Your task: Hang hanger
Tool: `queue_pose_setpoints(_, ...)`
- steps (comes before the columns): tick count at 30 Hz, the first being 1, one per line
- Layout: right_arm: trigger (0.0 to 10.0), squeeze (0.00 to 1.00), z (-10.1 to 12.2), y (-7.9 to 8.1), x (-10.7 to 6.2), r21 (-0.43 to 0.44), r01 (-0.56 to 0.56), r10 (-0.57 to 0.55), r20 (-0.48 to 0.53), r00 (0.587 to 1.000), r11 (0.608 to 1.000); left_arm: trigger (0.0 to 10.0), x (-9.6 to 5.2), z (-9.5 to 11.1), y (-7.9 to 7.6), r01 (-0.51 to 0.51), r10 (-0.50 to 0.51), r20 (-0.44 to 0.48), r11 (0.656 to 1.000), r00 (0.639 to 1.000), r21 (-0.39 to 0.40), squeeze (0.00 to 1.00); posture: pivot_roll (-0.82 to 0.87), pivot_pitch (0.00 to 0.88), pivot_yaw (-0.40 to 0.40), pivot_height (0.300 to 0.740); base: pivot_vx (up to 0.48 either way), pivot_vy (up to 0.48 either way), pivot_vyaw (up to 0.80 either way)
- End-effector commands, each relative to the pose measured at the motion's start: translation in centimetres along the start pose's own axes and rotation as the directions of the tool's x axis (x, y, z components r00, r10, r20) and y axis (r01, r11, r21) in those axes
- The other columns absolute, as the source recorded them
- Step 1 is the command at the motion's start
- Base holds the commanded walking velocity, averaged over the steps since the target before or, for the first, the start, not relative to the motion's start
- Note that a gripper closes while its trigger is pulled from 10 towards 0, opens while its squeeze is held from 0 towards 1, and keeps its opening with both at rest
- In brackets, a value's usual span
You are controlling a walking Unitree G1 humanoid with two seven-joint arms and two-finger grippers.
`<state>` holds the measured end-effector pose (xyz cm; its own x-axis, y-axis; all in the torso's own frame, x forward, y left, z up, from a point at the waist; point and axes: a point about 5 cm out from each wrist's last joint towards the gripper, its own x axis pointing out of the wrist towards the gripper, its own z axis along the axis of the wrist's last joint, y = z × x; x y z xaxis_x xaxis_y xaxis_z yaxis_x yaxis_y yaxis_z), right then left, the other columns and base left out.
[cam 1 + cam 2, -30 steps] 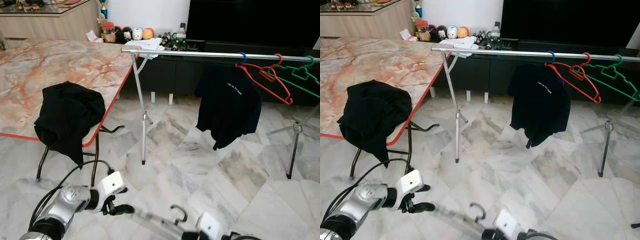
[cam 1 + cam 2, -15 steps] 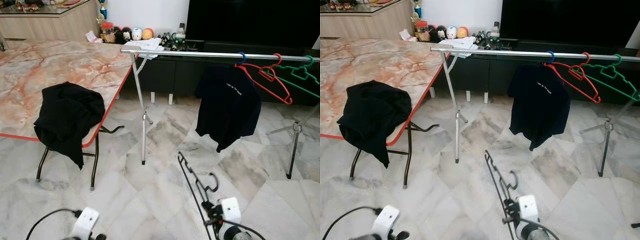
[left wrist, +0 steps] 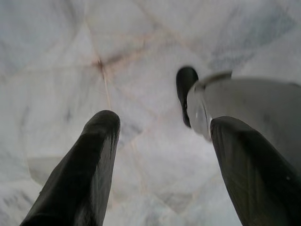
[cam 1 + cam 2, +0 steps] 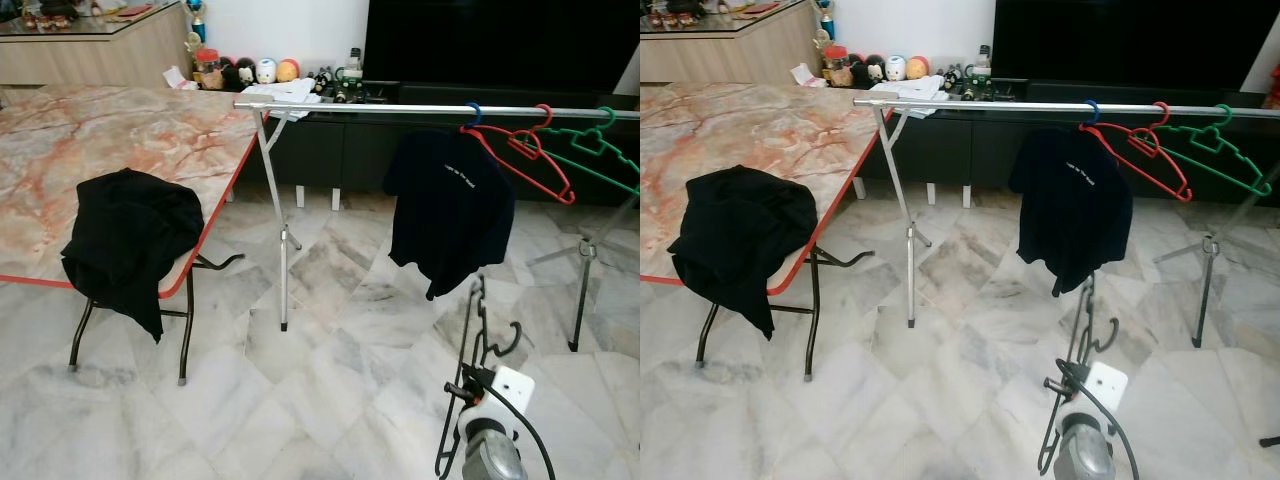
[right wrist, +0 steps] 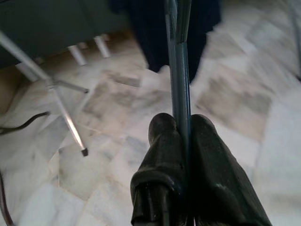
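Right gripper (image 5: 181, 136): my two black fingers are pressed together on the black hanger (image 4: 470, 345), its thin bar pinched between the pads. No gap visible on either side of the bar.
Black hanger: held upright at my lower right, low over the marble floor (image 4: 330, 400); hook (image 4: 507, 340) curls out to the right, just above my white wrist block. It is in front of and below the rail, apart from it.
Left gripper (image 3: 160, 141): fingers spread wide, nothing between them; they point down at pale marble tiles. A silver part of my own body and a dark foot-like shape lie beyond the right-hand finger.
Rail (image 4: 400, 107): silver clothes rail on thin metal legs, running across the room in front of a dark TV cabinet (image 4: 330, 150).
On the rail: a dark T-shirt (image 4: 448, 210) on a blue hook, then a red hanger (image 4: 525, 160), then a green hanger (image 4: 595, 160) at the far right. The T-shirt hangs between my hanger and the rail's right half.
Bare rail: the stretch left of the T-shirt.
Table (image 4: 120, 140): marble-patterned top with red edge, at my left; a black garment (image 4: 130, 240) is draped over its near corner.
Background: small toys and bottles on the cabinet top; detail too small to tell.
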<state>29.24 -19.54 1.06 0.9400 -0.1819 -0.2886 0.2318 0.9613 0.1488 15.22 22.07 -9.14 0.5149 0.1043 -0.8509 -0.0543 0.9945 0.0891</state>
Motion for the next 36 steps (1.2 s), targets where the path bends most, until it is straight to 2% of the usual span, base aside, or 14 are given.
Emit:
queue_pose_setpoints(1, 10.0, 0.00, 0.3, 1.5, 0.0, -0.105, -0.071, 0.073, 0.020, 0.997, 0.992, 10.0, 0.0, 0.2, 0.6, -0.027, 0.027, -0.004, 1.000, 1.000, 0.009, 0.00, 0.02, 0.052, 0.038, 0.740, 0.000, 0.000, 0.00)
queue_pose_setpoints(2, 10.0, 0.00, 0.3, 1.5, 0.0, -0.105, -0.071, 0.073, 0.020, 0.997, 0.992, 10.0, 0.0, 0.2, 0.6, -0.027, 0.027, -0.004, 1.000, 1.000, 0.009, 0.00, 0.02, 0.052, 0.038, 0.740, 0.000, 0.000, 0.00)
queue_pose_setpoints(4, 10.0, 0.00, 0.2, 1.8, -0.1, -0.162, -0.085, 0.090, 0.023, 0.996, 0.983, 10.0, 0.1, 0.5, 0.5, -0.030, 0.030, 0.002, 1.000, 1.000, 0.007, 0.00, 0.02, 0.050, 0.039, 0.740, 0.000, 0.000, 0.00)
queue_pose_setpoints(9, 10.0, 0.00, -0.2, 2.1, -0.2, -0.149, -0.088, 0.090, 0.011, 0.996, 0.985, 10.0, -0.1, -0.5, 0.2, -0.012, 0.013, -0.027, 0.999, 1.000, 0.039, 0.00, 0.01, 0.043, 0.049, 0.740, 0.160, 0.000, 0.00)
queue_pose_setpoints(13, 10.0, 0.00, -0.3, 2.8, -0.3, -0.189, -0.118, 0.122, 0.011, 0.992, 0.975, 10.0, -0.1, -1.1, -0.1, -0.009, 0.011, -0.048, 0.999, 0.999, 0.037, 0.00, 0.01, 0.035, 0.045, 0.740, 0.298, 0.000, 0.00)
queue_pose_setpoints(21, 10.0, 0.00, -0.2, 3.0, -0.2, -0.191, -0.117, 0.122, 0.011, 0.993, 0.975, 10.0, -0.1, -1.1, -0.2, 0.000, 0.003, -0.051, 0.999, 0.999, 0.047, 0.00, 0.01, 0.026, 0.051, 0.740, 0.328, 0.000, 0.00)
queue_pose_setpoints(31, 10.0, 0.00, -0.2, 3.8, -0.3, -0.251, -0.149, 0.158, 0.016, 0.987, 0.956, 10.0, -0.1, -0.9, -0.4, 0.011, -0.007, -0.053, 0.998, 0.999, 0.068, 0.00, 0.02, 0.034, 0.051, 0.740, 0.340, 0.000, 0.00)
queue_pose_setpoints(36, 10.0, 0.00, 0.0, 4.1, -0.2, -0.262, -0.156, 0.167, 0.021, 0.986, 0.953, 10.0, -0.2, -1.6, -0.8, 0.011, -0.005, -0.075, 0.997, 0.997, 0.071, 0.00, 0.03, 0.046, 0.050, 0.740, 0.428, 0.000, 0.00)
